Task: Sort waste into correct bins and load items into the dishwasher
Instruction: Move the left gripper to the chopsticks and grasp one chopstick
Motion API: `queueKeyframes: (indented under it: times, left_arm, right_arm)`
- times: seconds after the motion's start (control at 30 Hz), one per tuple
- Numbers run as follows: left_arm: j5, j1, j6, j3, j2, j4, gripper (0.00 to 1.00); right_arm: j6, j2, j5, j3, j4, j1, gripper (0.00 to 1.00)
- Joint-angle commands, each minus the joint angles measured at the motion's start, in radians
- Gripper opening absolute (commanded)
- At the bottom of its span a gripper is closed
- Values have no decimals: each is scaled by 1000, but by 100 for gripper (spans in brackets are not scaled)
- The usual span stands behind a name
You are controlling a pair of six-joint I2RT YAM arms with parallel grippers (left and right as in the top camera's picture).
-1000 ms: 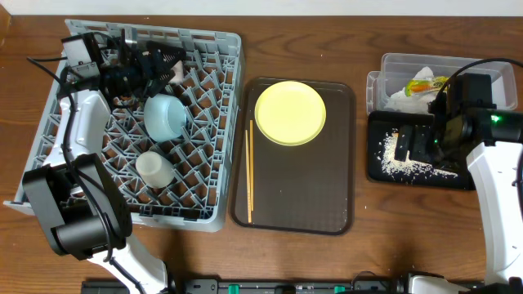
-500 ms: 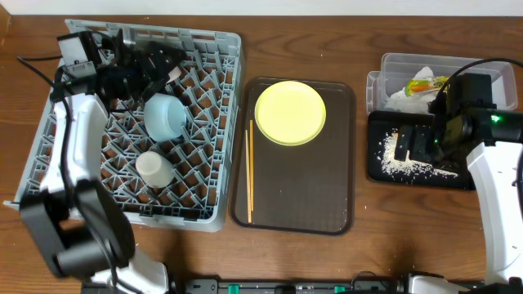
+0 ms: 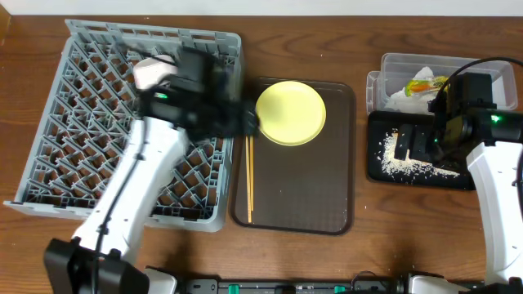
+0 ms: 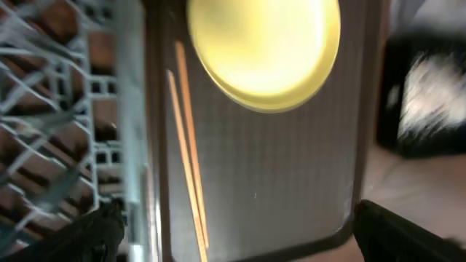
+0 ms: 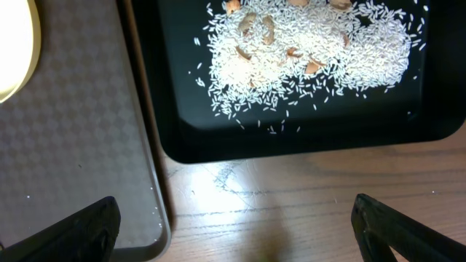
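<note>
Overhead view: the left arm reaches across the grey dish rack [image 3: 90, 122], and the left gripper [image 3: 248, 122] hangs at the rack's right edge, just beside the yellow plate [image 3: 290, 113]. The plate lies at the far end of the brown serving tray [image 3: 302, 188]. The chopsticks [image 3: 249, 175] lie along that tray's left side. The right gripper [image 3: 413, 144] hovers over the black tray [image 3: 374, 122], where rice scraps [image 3: 392, 159] are scattered. Behind it, the clear tub [image 3: 392, 65] holds the snack wrapper [image 3: 426, 83] and white tissue [image 3: 400, 100].

Left wrist view, blurred: the jaws are spread wide with nothing between them. Below lie the plate [image 4: 263, 47], the chopsticks [image 4: 188, 145] on the brown tray [image 4: 291, 182], and the rack's wall [image 4: 135, 109] at left.

Right wrist view: these jaws are also spread wide and hold nothing. The rice [image 5: 306, 58], with a few brownish bits among it, lies in the black tray [image 5: 328, 120]. The tray's near rim rests on the tabletop [image 5: 291, 196]. The brown tray's corner [image 5: 73, 145] sits just beside it.
</note>
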State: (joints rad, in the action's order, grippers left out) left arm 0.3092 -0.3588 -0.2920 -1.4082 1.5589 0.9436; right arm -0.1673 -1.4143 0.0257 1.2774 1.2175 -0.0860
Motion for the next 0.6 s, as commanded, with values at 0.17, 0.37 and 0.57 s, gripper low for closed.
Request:
queueKeyframes:
  times: [0.17, 0.37, 0.57]
  left_arm:
    - [-255, -240, -262, 42, 77, 4, 100]
    - [-269, -296, -365, 117, 166, -65, 100]
    - [-269, -299, -398, 150, 266, -130, 100]
  right_arm:
    - [11, 11, -10, 15, 3, -6, 99]
    - [12, 11, -10, 15, 6, -6, 99]
    - [11, 11, -10, 15, 6, -6, 99]
